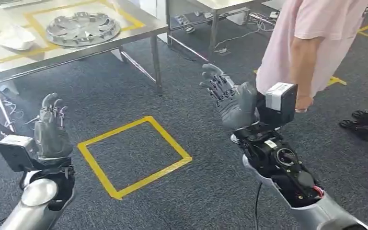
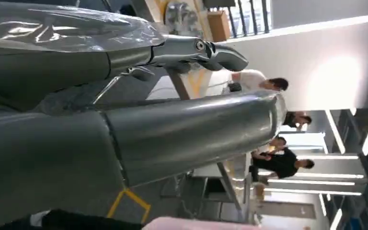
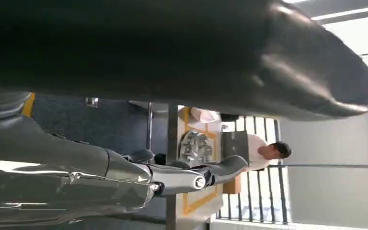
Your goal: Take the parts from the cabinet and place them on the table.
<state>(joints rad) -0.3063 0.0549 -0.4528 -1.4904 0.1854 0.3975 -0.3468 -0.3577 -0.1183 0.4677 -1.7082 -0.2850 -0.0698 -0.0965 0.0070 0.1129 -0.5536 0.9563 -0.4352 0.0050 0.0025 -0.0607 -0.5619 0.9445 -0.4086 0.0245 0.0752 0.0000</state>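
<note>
Both hands are raised over the dark carpet with nothing in them. The left robot hand (image 1: 51,125), at the lower left of the frame, stands with its fingers upright and slightly apart, and the right robot hand (image 1: 230,98), near the middle, is spread wide, palm turned toward the centre. At the upper left a steel counter (image 1: 139,29) carries a silver hubcap (image 1: 83,28) inside a yellow taped outline, with a white part (image 1: 15,37) beside it nearer the frame's left edge. A yellow taped square (image 1: 134,156) marks the floor between the two arms, and a person in a pink shirt (image 1: 311,40) stands at the upper right, just beyond the right robot hand. No cabinet can be made out here, so the parts left to fetch cannot be placed. Judging from the bare hands and the parts lying on the counter, this looks like a moment between carries. The next move probably calls for finding the cabinet and reaching in with both hands apart, keeping clear of the person nearby.
</note>
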